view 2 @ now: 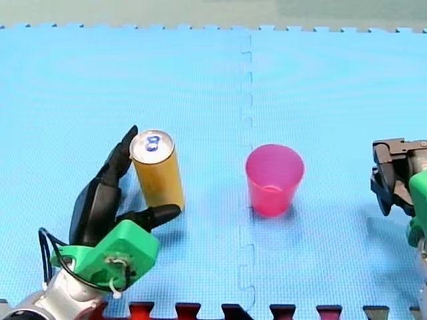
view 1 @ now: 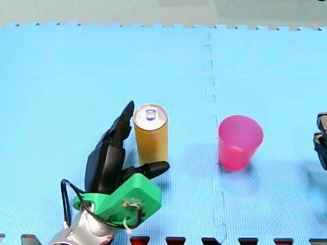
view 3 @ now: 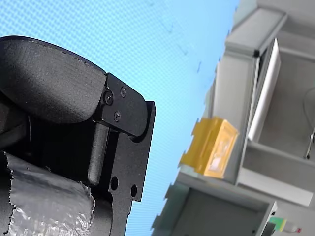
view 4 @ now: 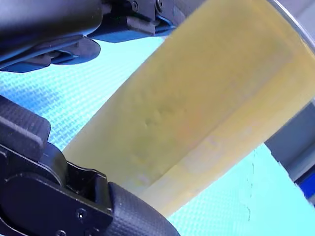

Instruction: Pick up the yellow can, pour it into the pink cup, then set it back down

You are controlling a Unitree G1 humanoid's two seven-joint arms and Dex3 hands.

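— Where is my left hand?
— Your left hand [view 1: 110,158] is nearest you, at 7 o'clock on the blue foam mat [view 1: 76,76]. Its fingers [view 1: 121,127] are open around the yellow can [view 1: 151,135]. The long ones run up the can's 9 o'clock side, and the thumb [view 1: 153,169] lies by its base at 6 o'clock.

— And the can itself?
— It is upright on the mat, silver top up. The pink cup [view 1: 239,143] stands upright at the can's 3 o'clock, well apart, with the mat's seam [view 1: 210,76] between them, just beside the cup. Your right hand [view 2: 393,177] is at the cup's 3 o'clock and holds nothing. I cannot tell whether it is open or closed.
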